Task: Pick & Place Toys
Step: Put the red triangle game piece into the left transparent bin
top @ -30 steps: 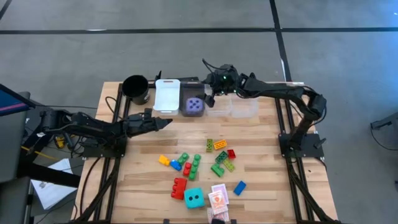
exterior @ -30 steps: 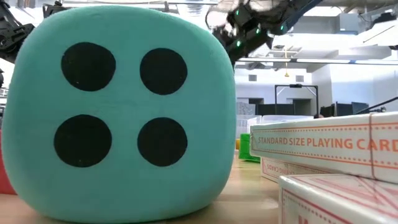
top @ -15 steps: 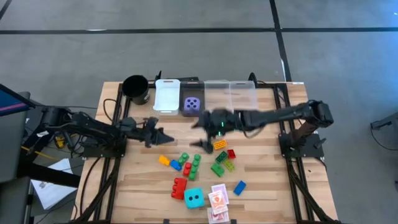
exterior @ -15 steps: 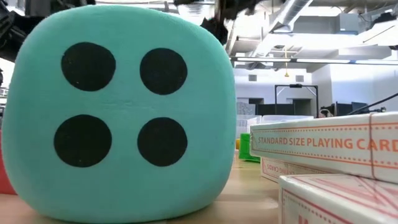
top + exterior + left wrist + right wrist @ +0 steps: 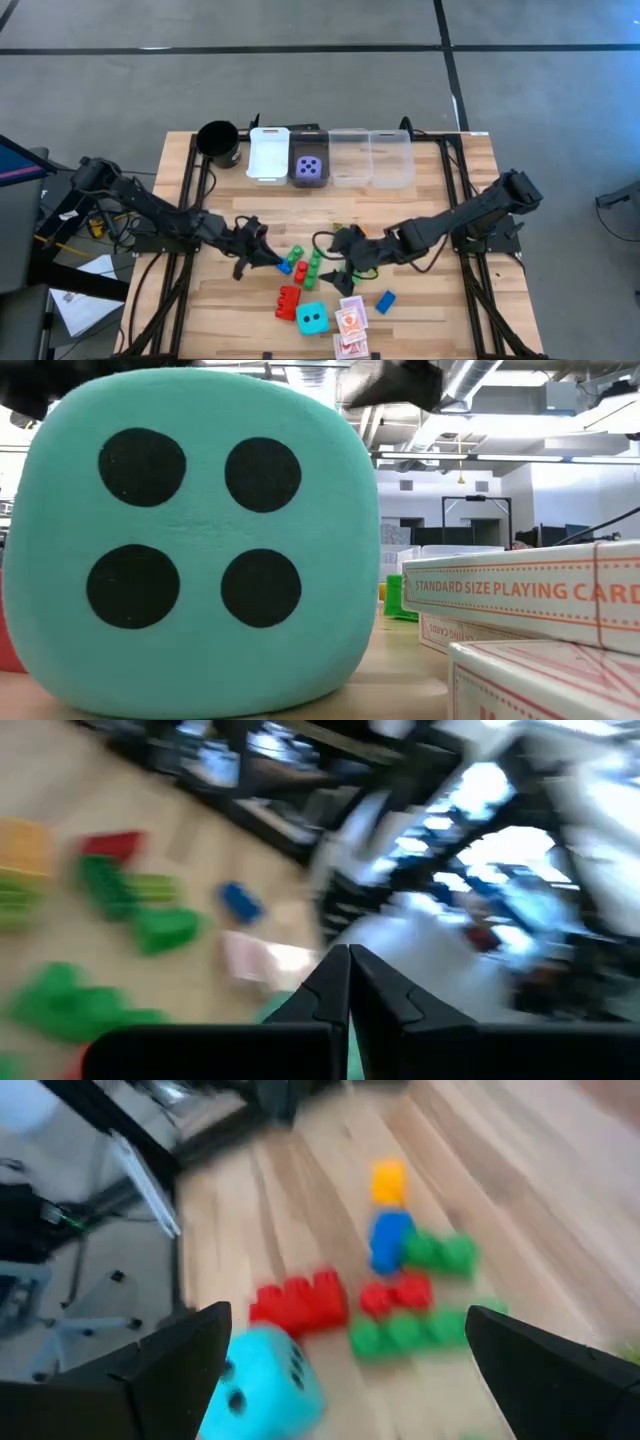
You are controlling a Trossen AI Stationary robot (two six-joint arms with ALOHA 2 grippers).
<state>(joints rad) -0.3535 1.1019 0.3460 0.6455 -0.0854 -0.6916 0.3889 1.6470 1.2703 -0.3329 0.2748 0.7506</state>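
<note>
Small bricks lie in a loose group mid-table: green (image 5: 315, 262), blue (image 5: 285, 267), red (image 5: 288, 300) and another blue (image 5: 385, 300). A cyan die (image 5: 312, 318) and red-white card packs (image 5: 350, 320) rest near the front edge. A purple die (image 5: 311, 168) lies in a dark bin (image 5: 311, 152). My left gripper (image 5: 270, 258) is shut at the left side of the bricks and holds nothing. My right gripper (image 5: 332, 258) hangs open above the group's right part. Its wrist view shows the cyan die (image 5: 265, 1390) and a red brick (image 5: 298, 1302) between its spread fingers (image 5: 170, 1370).
At the far edge stand a black cup (image 5: 218, 143), a white bin (image 5: 268, 155) and two clear bins (image 5: 350, 160) (image 5: 392, 158). In the low view the cyan die (image 5: 190, 540) fills the left and the card packs (image 5: 520, 590) the right.
My right gripper has swung from the dark bin at the far edge toward the near edge, to above the bricks, rolling as it went and staying open. My left gripper has moved nearer, up to the bricks, and has stayed shut. No toy has moved.
</note>
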